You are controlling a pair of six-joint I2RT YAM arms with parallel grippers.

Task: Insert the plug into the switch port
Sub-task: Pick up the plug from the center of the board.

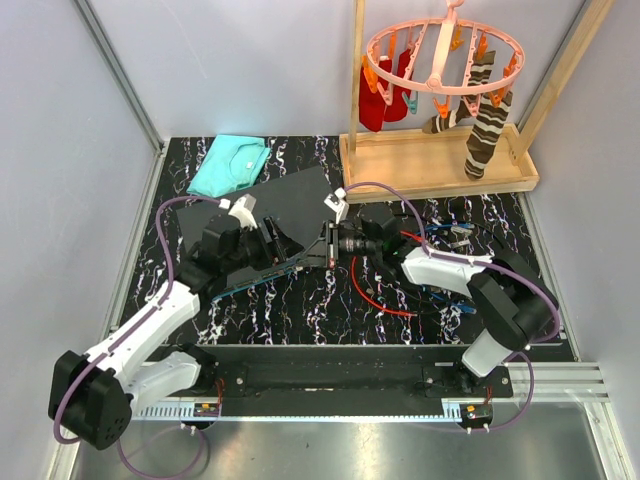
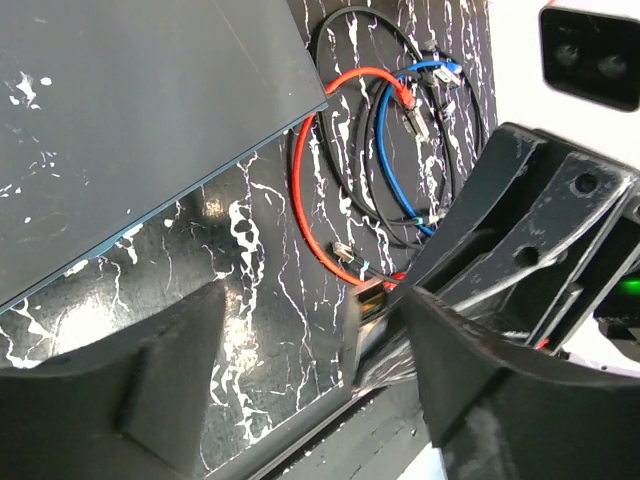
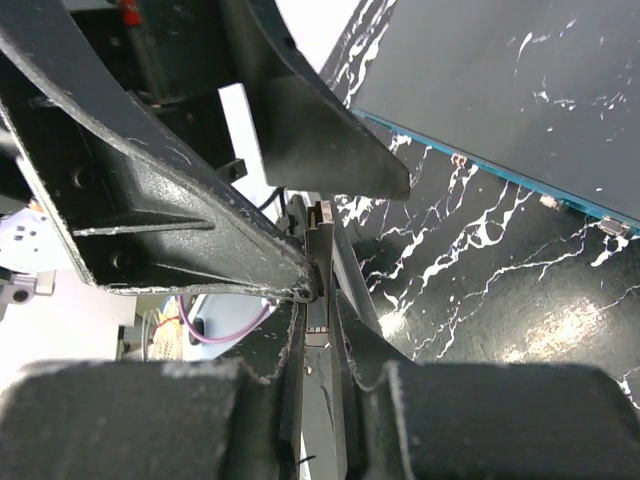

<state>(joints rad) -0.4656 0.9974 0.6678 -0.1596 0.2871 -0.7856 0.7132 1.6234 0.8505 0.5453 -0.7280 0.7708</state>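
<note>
A: Entry: where is the plug [image 3: 319,218]?

B: It's off the table, pinched between the closed fingers of the right gripper [image 3: 315,300]. It sits near the switch [image 1: 285,200] but apart from it.

A: And the left gripper [image 2: 315,320]?

B: Its jaws stand apart, one finger on each side of the plug. In the right wrist view one tip seems to touch the plug, but it isn't clamping it.

A: How does the switch lie?

B: It lies flat and askew on the black marbled tabletop [image 1: 330,295]. Its teal edge [image 3: 480,167] carries the row of sockets and faces the arms.

A: How will the plug handle?

B: My judgement is that it's small, light, hard plastic with smooth sides, so it may twist between the pads. The latch tab looks like the breakable part. I'd hold it by the flat sides of the body, well back, with the nose left free. The lead behind it is limp and may tug sideways. I can't tell which cable it belongs to.

A: And the switch itself?

B: It's a rigid, flat box. On that glossy top I'd expect it to slide when pushed, so the open left gripper could brace its far side.
</note>
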